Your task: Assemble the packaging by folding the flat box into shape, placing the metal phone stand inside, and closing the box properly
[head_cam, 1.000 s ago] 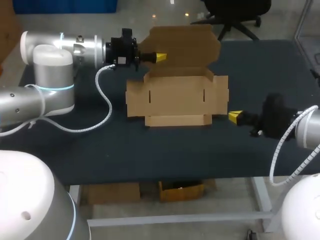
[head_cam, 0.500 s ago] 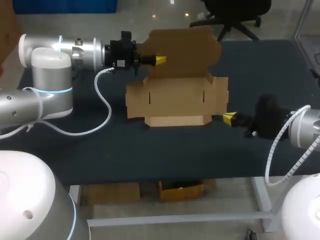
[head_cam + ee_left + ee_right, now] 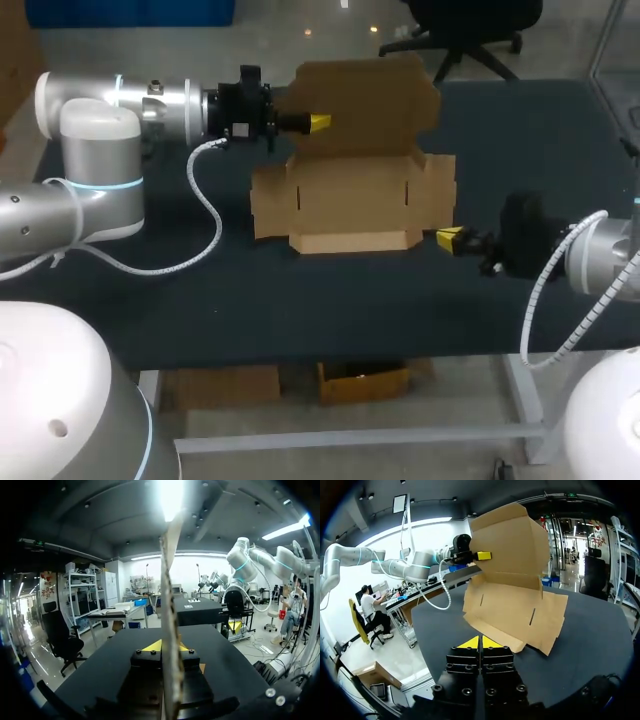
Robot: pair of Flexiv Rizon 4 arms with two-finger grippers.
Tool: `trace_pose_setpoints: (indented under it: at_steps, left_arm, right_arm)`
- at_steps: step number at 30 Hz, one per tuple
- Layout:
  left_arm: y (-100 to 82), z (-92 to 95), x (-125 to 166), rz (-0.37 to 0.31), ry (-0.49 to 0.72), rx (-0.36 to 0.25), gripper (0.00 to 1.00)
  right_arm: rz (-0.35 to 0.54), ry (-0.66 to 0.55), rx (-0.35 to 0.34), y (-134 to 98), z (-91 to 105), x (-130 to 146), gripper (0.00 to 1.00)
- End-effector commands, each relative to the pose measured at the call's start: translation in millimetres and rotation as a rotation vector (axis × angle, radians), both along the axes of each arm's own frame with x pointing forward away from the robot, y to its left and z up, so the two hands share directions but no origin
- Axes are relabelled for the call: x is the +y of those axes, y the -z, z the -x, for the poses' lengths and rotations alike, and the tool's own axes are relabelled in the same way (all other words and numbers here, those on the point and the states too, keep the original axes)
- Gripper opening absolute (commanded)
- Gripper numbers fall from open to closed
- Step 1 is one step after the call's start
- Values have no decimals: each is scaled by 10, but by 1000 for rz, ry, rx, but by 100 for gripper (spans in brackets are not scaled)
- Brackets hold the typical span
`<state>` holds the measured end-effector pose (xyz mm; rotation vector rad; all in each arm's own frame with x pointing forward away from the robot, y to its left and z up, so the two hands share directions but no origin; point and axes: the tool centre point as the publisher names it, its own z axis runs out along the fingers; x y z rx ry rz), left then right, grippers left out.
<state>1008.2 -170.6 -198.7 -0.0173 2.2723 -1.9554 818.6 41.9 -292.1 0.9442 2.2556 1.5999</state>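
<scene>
A brown cardboard box blank (image 3: 352, 200) lies mid-table, its lid flap (image 3: 365, 100) raised upright at the back. My left gripper (image 3: 318, 122) is shut on the lid flap's left edge; in the left wrist view the cardboard (image 3: 170, 605) runs edge-on between the yellow fingers of that gripper (image 3: 168, 647). My right gripper (image 3: 447, 238) is shut and empty, low over the table just off the box's front right corner. In the right wrist view the box (image 3: 512, 610) lies just ahead of the right gripper (image 3: 480, 642), and the left gripper (image 3: 481, 556) shows on the lid. No phone stand is in view.
The dark table (image 3: 300, 300) stretches around the box, with its front edge close to the camera. My left arm's white cable (image 3: 207, 215) hangs in a loop to the left of the box.
My right gripper has slid left along the table to the box's front right corner. The left gripper has barely moved, and the lid stands about as it did before.
</scene>
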Motion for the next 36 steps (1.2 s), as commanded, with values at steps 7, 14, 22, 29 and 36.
trace_pose_setpoints:
  at_steps: [7,14,22,29,36]
  left_arm:
    - [4,14,1,2,-3,-2,0]
    - [4,14,1,2,-3,-2,0]
    - [4,14,1,2,-3,-2,0]
    - [4,14,1,2,-3,-2,0]
    - [4,14,1,2,-3,-2,0]
  right_arm:
    - [-4,9,-21,46,-37,107,0]
    - [-24,21,-54,162,-90,328,0]
    - [-10,32,-61,292,-190,579,0]
    - [0,33,-31,469,-294,764,0]
    - [3,39,-11,624,-435,908,0]
